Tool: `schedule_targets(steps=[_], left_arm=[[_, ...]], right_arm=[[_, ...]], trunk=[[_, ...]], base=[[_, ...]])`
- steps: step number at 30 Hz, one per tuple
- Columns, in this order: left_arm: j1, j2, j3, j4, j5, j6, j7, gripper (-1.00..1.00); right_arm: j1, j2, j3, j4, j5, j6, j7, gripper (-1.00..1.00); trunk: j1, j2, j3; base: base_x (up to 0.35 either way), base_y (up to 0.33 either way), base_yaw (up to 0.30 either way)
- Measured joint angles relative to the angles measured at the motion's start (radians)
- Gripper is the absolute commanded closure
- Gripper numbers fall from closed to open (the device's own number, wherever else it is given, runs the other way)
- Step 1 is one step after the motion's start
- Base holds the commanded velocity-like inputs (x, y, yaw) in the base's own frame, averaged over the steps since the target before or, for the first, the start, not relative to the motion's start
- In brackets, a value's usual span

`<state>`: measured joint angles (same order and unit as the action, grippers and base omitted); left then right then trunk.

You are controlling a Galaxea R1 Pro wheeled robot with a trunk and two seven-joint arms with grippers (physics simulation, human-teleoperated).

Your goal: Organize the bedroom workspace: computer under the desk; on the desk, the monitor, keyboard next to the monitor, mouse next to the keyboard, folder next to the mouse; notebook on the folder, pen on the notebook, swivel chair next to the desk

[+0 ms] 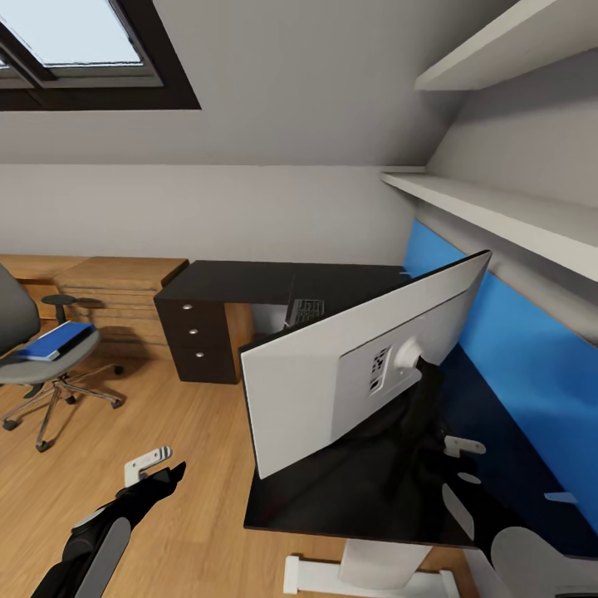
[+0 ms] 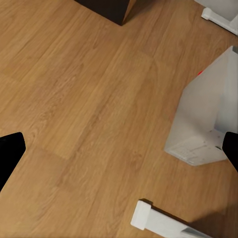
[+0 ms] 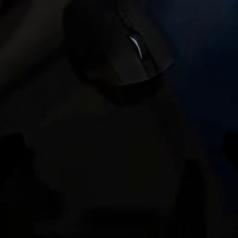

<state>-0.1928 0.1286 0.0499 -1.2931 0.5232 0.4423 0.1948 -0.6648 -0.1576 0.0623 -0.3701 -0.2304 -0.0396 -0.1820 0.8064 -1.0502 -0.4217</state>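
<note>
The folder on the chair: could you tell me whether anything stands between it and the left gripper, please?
Nothing visible does. Bare wooden floor separates the left gripper from the chair holding the folder.

Monitor [image 1: 365,365] back hides its screen; keyboard [image 1: 305,311] on far desk [image 1: 241,282] too small for detail; swivel chair [image 1: 33,357] cut by left edge; right wrist view too dark to read.

Monitor [image 1: 349,374] upright on dark desk [image 1: 332,498], white back showing; blue folder [image 1: 56,340] flat on swivel chair [image 1: 41,365] — keyboard [image 1: 305,311] behind.
</note>
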Motion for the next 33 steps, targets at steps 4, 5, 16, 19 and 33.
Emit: schedule_targets(steps=[4, 5, 16, 19, 33], left_arm=[[0.0, 0.0, 0.0, 0.0, 0.0, 0.0, 0.0, -1.0], [0.0, 0.0, 0.001, 0.0, 0.0, 0.0, 0.0, -1.0], [0.0, 0.0, 0.001, 0.001, 0.0, 0.0, 0.0, -1.0], [0.0, 0.0, 0.001, 0.001, 0.0, 0.0, 0.0, -1.0], [0.0, 0.0, 0.001, 0.007, 0.0, 0.0, 0.0, -1.0]], right_arm=[[0.0, -0.003, 0.0, 0.0, 0.0, 0.0, 0.0, -1.0], [0.0, -0.004, 0.0, 0.0, 0.0, 0.0, 0.0, -1.0], [0.0, -0.004, 0.0, 0.0, 0.0, -0.001, 0.001, -1.0], [0.0, -0.004, 0.0, 0.0, 0.0, -0.001, 0.001, -1.0], [0.0, -0.005, 0.001, 0.0, 0.001, -0.001, 0.001, -1.0]], trunk=[[0.0, 0.0, 0.0], [0.0, 0.0, 0.0], [0.0, 0.0, 0.0], [0.0, 0.0, 0.0], [0.0, 0.0, 0.0]], base=[[0.013, -0.017, 0.0], [0.06, -0.081, 0.0], [0.037, -0.044, 0.0], [0.007, -0.002, 0.0], [0.031, 0.0, 0.0]])
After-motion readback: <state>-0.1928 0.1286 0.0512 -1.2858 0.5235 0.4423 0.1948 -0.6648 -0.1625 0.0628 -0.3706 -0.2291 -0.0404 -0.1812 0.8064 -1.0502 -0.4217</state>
